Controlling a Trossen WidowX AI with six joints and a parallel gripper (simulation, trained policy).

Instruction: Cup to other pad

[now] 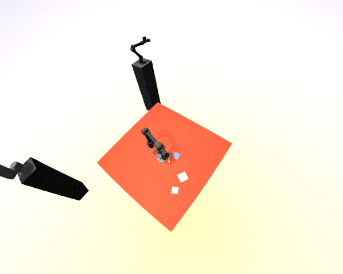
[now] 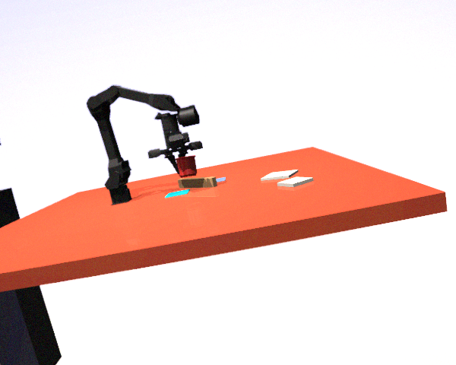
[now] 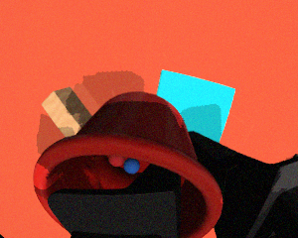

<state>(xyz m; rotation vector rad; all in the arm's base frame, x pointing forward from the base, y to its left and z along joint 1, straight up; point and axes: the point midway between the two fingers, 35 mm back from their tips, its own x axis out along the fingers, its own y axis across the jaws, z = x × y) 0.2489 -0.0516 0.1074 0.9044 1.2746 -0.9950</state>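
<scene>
Above the table [image 1: 130,165] [image 2: 235,220] [image 3: 268,50], the pincer [image 1: 166,156] [image 2: 179,166] [image 3: 182,139] is clenched on the wall of the red cup [image 2: 187,166] [image 3: 139,116], one finger being inside the mouth and the other outside. The cup hangs from the fingertips, clear of the surface. In the exterior view it looks nearly upright, perhaps with a small lean, and its round mouth faces up. Inside it, the wrist view shows a blue marble [image 3: 131,166] and a reddish one [image 3: 116,161] beside it; whether there are more, I cannot tell, because the finger hides part of the interior. Below the cup and close to it lies the wooden block [image 1: 168,158] [image 2: 198,182] [image 3: 65,111], a long low bar. Its long axis runs between the two pads, so it is like a small wall: the cyan pad [image 1: 160,160] [image 2: 177,193] [image 3: 204,99] is on one side, and the blue pad [image 1: 176,155] [image 2: 220,179] on the other. The cyan pad, I judge, is the goal, and it is on the side nearer to the arm's base. The coming move should therefore bring the cup fully to that side before lowering. If it descends too early, its bottom could catch the block, tip, and lose the marbles.
</scene>
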